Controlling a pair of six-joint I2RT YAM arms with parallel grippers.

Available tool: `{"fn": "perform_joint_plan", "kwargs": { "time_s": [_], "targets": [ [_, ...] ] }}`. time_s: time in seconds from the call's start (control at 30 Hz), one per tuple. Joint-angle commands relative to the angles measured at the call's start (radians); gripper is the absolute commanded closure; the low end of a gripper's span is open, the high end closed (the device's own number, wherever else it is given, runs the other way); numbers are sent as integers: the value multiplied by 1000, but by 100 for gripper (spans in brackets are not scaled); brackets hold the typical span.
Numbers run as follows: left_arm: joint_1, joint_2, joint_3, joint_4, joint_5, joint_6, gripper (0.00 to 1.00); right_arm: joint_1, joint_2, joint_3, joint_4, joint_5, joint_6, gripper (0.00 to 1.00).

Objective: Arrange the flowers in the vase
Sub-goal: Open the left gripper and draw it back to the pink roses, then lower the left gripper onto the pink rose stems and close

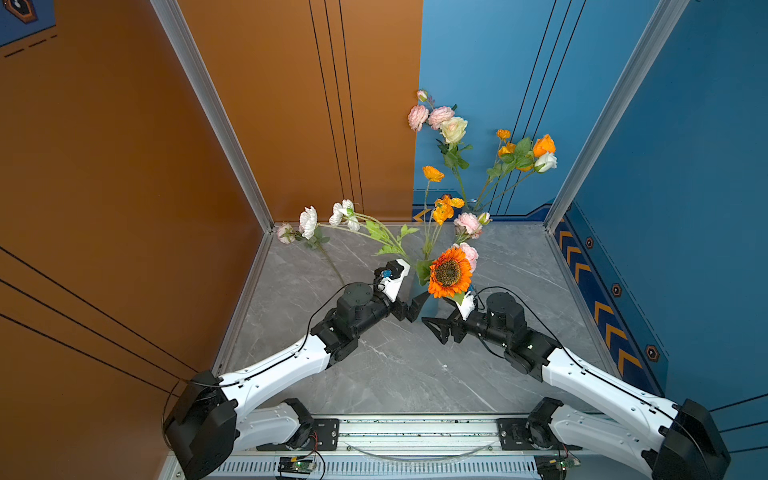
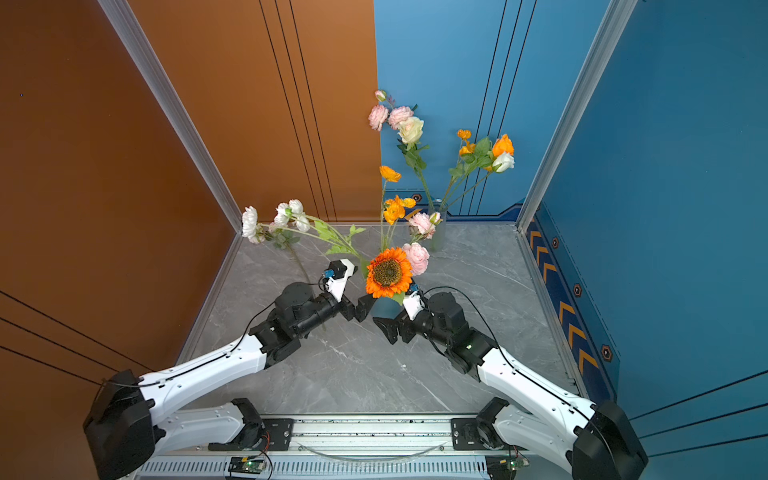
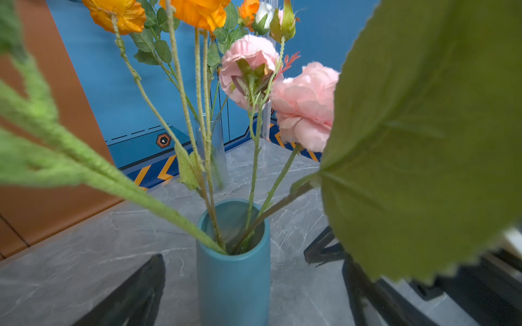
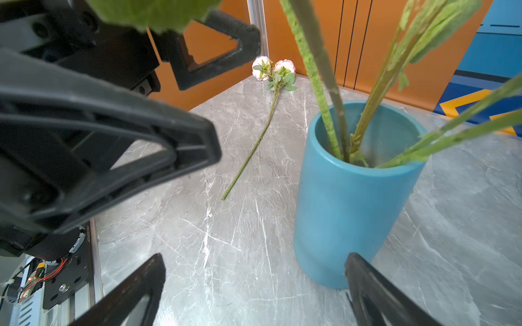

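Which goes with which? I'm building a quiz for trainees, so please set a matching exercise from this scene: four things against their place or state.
Things:
1. teal-blue cylindrical vase
2. dark-centred orange sunflower
3. loose green-stemmed sprig with two pink-white blooms
4. left claw

States:
A. open, holding nothing
B. lying flat on the grey marble table
C. upright, holding several stems
D. stem set in the vase

Pairs: 1-C, 2-D, 3-B, 4-A

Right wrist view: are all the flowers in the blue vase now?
No, one pink-tipped flower stem lies flat on the table, apart from the blue vase.
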Motion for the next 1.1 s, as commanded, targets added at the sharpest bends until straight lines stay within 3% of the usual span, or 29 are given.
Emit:
{"fn": "perform_joint_plan", "kwargs": {
  "time_s": [0.0,0.23,0.4,0.47,0.57,0.7,0.8,0.83,1.0,1.07],
  "targets": [
    [48,-78,25,-246,-18,73,2,7,-16,27,21,18,3,0],
    [162,-215,-49,-417,-147,17,2,49,-15,27,7,43,-17,0],
    [329,-195,-13,-580,-325,-259,3,95,-2,24,8,72,-35,0],
    [426,-119,46,-704,-294,-373,7,115,7,20,28,73,-33,0],
    [528,30,134,-789,-191,-440,10,148,29,19,61,78,-25,0],
    [600,213,202,-711,-96,-488,13,190,62,34,72,86,-20,0],
    [644,365,291,-676,-92,-535,13,220,79,41,82,92,-18,0],
    [662,417,315,-651,-88,-558,19,229,84,44,85,92,-14,0],
    [724,649,463,-523,-46,-651,31,281,130,63,110,92,3,0],
    [731,722,533,-523,-52,-659,32,299,153,76,111,101,3,0]
  ]
}}
